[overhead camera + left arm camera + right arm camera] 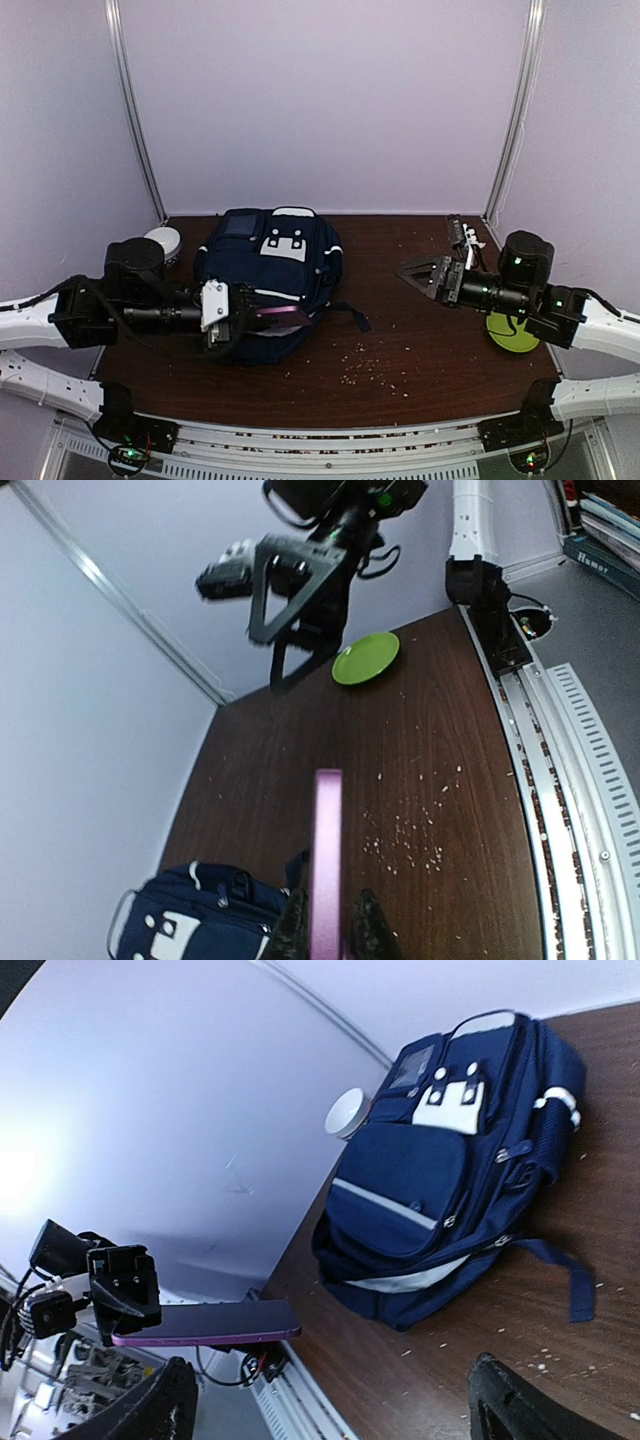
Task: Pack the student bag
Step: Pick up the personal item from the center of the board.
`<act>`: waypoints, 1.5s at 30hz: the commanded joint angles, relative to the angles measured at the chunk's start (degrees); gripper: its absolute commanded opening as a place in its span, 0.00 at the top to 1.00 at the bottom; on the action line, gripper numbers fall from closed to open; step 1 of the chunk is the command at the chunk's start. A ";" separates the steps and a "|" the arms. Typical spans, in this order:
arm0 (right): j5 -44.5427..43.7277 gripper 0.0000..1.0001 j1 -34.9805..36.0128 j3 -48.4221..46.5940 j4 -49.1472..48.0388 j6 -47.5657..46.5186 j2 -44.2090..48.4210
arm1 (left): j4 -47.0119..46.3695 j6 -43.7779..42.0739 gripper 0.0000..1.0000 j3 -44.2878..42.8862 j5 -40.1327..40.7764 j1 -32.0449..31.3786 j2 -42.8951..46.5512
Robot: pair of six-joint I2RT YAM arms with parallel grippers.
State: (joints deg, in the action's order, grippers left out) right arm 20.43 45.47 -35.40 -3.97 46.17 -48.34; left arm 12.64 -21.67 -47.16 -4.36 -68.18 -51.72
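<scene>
The student bag (268, 275) is a navy backpack with a white buckled patch, lying flat at the table's left-centre. It also shows in the right wrist view (440, 1180) and the left wrist view (190, 920). My left gripper (240, 318) is shut on a flat purple phone-like slab (278, 314), held level in the air at the bag's near edge. The slab shows edge-on between my fingers (327, 860) and from the side (210, 1322). My right gripper (415, 272) is open and empty, right of the bag, pointing at it.
A green plate (512, 333) lies under my right arm and shows in the left wrist view (365, 658). A white round cup (163, 243) stands left of the bag. Crumbs (375, 372) are scattered near the front.
</scene>
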 commanded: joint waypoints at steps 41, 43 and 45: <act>33.55 0.48 8.65 7.90 -53.87 35.11 -23.97 | -51.66 -65.36 1.00 10.15 32.54 -30.78 -20.61; 33.27 0.49 9.47 7.19 -53.49 35.28 -24.16 | -52.16 -65.73 1.00 9.95 33.28 -30.78 -21.37; 32.06 0.53 10.00 6.84 -52.74 35.18 -23.84 | -53.25 -66.22 1.00 9.79 34.59 -30.73 -22.49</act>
State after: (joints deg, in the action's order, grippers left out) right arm 54.59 54.30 -26.35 -57.30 81.43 -72.93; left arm -32.51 -86.26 -36.47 27.55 -98.74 -72.99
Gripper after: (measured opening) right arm 0.503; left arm 0.115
